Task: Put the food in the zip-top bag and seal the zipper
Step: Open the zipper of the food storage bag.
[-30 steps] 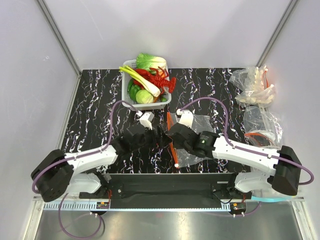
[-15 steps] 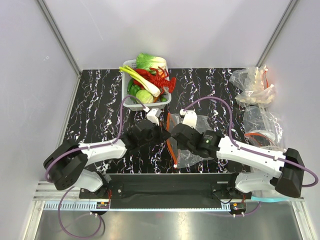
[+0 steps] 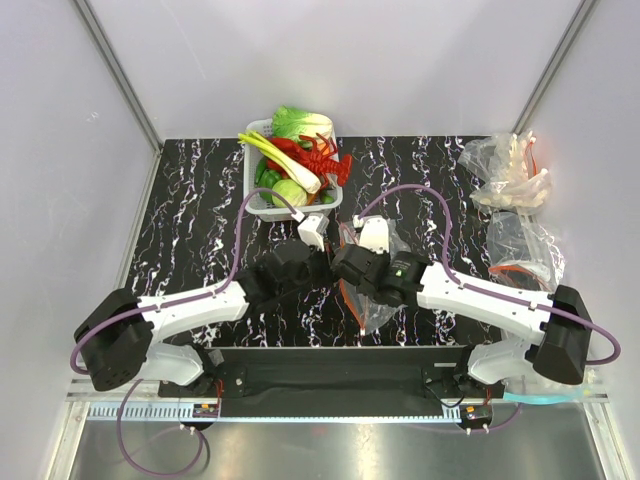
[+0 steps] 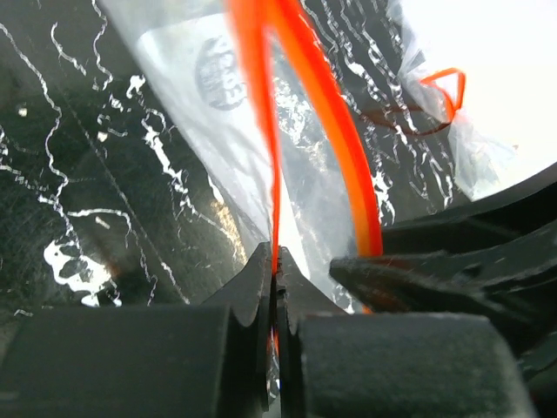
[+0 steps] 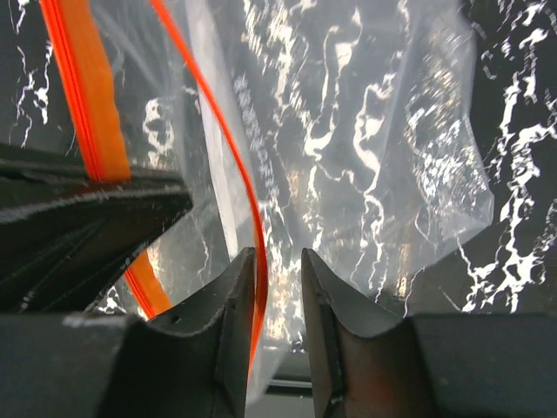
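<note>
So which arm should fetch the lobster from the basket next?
Neither just yet. The left pincer is clamped on the orange strip of the bag, holding its mouth; the right pincer is closing on the bag too, so neither is free to leave for the lobster.

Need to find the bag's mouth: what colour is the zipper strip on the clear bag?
Bright red-orange; the zipper shows best in the left wrist view.

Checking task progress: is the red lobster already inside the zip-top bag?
No, the lobster lies in the basket, apart from the zip-top bag.
</note>
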Robot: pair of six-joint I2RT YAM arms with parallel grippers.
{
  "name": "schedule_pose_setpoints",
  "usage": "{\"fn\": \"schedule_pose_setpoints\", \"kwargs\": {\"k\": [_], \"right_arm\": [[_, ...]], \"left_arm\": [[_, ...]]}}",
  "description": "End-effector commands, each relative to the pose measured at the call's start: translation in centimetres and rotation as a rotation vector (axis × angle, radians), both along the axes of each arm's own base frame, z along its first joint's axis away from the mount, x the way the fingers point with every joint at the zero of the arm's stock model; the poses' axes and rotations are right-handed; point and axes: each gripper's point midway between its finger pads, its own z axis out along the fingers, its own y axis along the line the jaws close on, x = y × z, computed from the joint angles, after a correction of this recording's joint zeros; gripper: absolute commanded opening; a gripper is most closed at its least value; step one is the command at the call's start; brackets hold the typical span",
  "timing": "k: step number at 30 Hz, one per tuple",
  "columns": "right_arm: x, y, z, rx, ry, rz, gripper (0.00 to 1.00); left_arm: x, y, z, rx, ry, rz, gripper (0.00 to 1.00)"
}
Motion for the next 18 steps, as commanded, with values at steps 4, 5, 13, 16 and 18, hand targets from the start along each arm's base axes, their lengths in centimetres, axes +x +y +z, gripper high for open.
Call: {"fn": "schedule_pose_setpoints", "kwargs": {"k": [4,5,13,16,18], "right_arm": [[1.8,0.2,2.5,-0.007,-0.102,-0.006,0.28],[1.7,0.3,2.5,-0.005,-0.103,0.002,0.23],[2.0,-2.8,4.7,-0.132,-0.137,-0.077,0.0],[2.0,-4.9,6.5,-0.215,-0.163,-0.131,0.0],[1.8,-6.8,8.2,-0.292,-0.18,-0.167,0.0]], "left_arm": [[0.2,-0.2,2.6,-0.036,-0.044,0.004,0.0],[0.2,-0.1,2.6,-0.037,-0.045,0.007,0.0],[1.7,0.5,1.4,-0.005,-0.01,0.024,0.01],[2.4,0.8,1.0,0.05,-0.014,0.036,0.07],[2.8,0.7,1.0,0.07,-0.018,0.039,0.09]]}}
